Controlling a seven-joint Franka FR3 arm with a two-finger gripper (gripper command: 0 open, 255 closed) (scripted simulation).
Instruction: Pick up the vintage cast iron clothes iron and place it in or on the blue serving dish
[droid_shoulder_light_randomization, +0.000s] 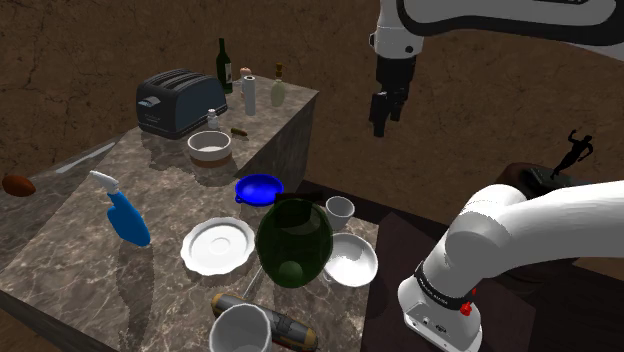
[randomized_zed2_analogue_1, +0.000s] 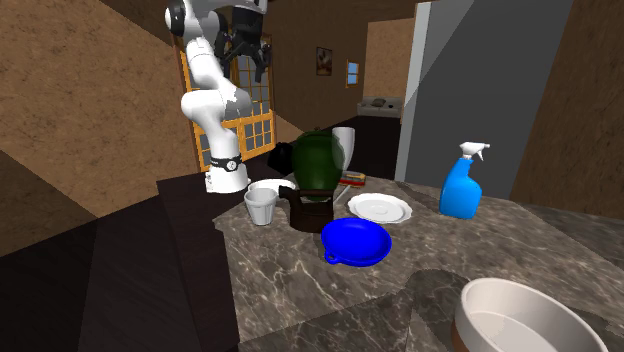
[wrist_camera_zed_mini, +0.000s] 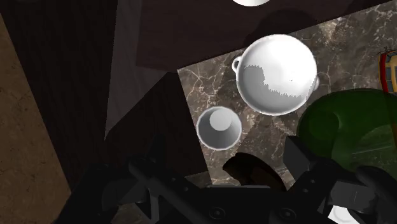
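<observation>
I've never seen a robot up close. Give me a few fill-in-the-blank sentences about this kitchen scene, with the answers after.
1. The spray bottle at the shoulder view's left of the white plate is ___ in colour.
2. The big round vase beside the white cup is dark ___.
3. The gripper hangs high above the counter, open and holding ___.
4. On the far part of the counter stands a dark two-slot ___.

Missing words: blue, green, nothing, toaster.
</observation>
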